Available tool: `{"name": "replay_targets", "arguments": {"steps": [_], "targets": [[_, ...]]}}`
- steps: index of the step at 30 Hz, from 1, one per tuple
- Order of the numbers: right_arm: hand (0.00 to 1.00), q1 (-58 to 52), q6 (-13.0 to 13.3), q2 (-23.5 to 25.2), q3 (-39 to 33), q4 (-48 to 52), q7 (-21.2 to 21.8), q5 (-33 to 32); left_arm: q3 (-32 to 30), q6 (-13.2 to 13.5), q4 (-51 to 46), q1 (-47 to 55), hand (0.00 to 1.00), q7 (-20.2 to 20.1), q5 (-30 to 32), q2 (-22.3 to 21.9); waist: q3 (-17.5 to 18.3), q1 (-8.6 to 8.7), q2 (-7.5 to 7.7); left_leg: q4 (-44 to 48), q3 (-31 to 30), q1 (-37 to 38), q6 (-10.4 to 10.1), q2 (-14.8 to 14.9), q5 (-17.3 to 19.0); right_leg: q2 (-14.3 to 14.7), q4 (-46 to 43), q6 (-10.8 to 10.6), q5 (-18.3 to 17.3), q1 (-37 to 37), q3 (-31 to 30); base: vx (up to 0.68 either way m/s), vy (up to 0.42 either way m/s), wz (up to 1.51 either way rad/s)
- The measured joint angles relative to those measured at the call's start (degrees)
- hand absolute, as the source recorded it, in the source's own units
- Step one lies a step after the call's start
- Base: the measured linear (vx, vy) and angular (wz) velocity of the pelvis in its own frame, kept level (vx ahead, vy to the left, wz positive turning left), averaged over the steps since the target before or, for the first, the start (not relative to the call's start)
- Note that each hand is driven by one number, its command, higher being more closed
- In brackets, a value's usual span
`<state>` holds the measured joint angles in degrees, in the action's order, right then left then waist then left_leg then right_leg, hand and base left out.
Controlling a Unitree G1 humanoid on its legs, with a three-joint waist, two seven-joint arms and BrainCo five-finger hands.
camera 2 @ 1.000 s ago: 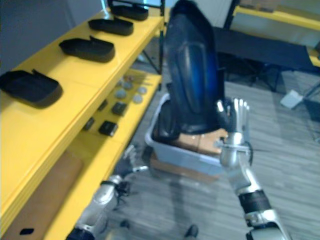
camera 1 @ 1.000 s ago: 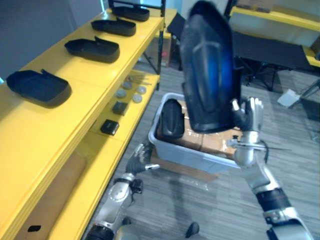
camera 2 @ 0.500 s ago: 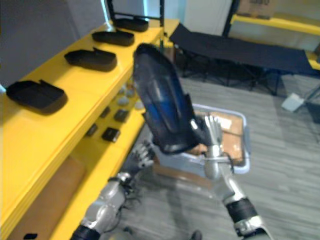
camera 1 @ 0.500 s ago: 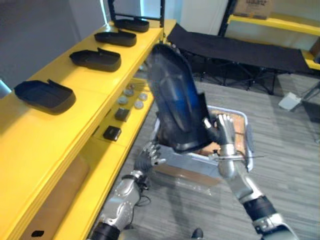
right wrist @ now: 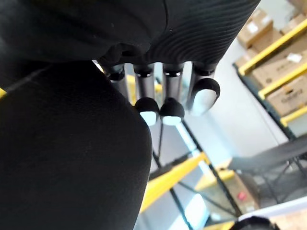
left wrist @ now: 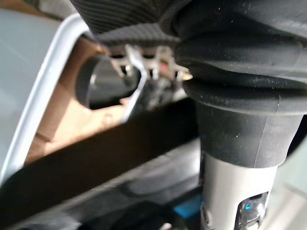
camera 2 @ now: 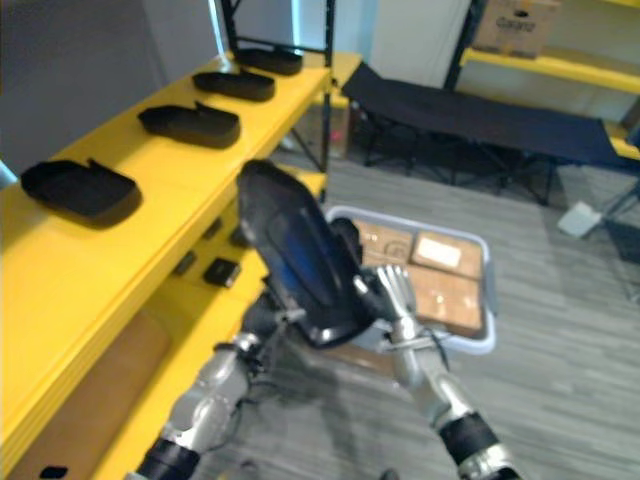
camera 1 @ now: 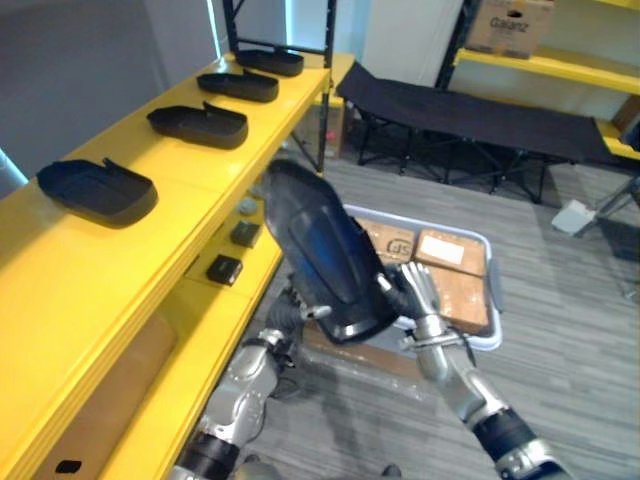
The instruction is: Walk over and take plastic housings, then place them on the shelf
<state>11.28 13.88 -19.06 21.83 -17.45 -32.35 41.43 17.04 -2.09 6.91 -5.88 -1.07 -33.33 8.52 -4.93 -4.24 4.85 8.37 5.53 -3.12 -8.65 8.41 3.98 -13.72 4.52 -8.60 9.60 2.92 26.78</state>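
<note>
A large black plastic housing (camera 1: pixel 320 255) with a bluish sheen hangs tilted in front of me, its top leaning toward the yellow shelf (camera 1: pixel 150 200). My right hand (camera 1: pixel 418 300) grips its lower right edge, fingers (right wrist: pixel 163 108) behind it and thumb on it. My left hand (camera 2: pixel 255 330) is at the lower left edge, mostly hidden under the housing. Several more black housings, such as the nearest one (camera 1: pixel 98 190), lie in a row on the shelf top.
A grey bin (camera 1: pixel 492 290) with cardboard boxes stands on the floor behind the held housing, a dark part (left wrist: pixel 103 88) inside it. Small black parts (camera 1: pixel 222 268) lie on the lower shelf. A black cot (camera 1: pixel 470 105) stands further back.
The housing has come down from upright and tilted left toward the shelf. My left hand has risen to its lower edge. The camera has shifted too.
</note>
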Motion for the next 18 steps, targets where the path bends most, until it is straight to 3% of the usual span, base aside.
{"name": "replay_targets", "arguments": {"steps": [5,6,18], "targets": [[1.00,-0.01,1.02,0.60,0.28,-2.11,-0.08,0.02,-0.08,-0.60,0.00,-0.32,0.00,-0.03,-0.27,0.06,0.00,-0.10,0.01,0.02,-0.05,-0.02,0.00,0.00,0.00,0.00,0.00,0.02,-0.01,0.01,0.07,0.00,0.000,0.00],[1.00,-0.02,1.02,0.69,0.33,-2.34,-0.08,0.03,-0.06,-0.83,-0.02,-0.32,1.00,-0.04,-0.47,0.06,0.00,-0.10,0.01,0.03,-0.07,-0.04,0.00,0.00,0.00,0.00,0.00,0.03,-0.02,0.01,0.12,0.00,0.000,0.00],[1.00,-0.05,1.69,1.19,2.62,-4.30,-3.92,0.03,-0.13,-3.98,-0.18,-0.34,1.00,2.23,-1.59,0.50,-0.11,-0.19,0.22,0.07,-0.17,-0.11,-0.01,0.02,0.01,0.00,0.02,0.06,-0.04,0.01,0.20,0.00,0.000,0.00]]}}
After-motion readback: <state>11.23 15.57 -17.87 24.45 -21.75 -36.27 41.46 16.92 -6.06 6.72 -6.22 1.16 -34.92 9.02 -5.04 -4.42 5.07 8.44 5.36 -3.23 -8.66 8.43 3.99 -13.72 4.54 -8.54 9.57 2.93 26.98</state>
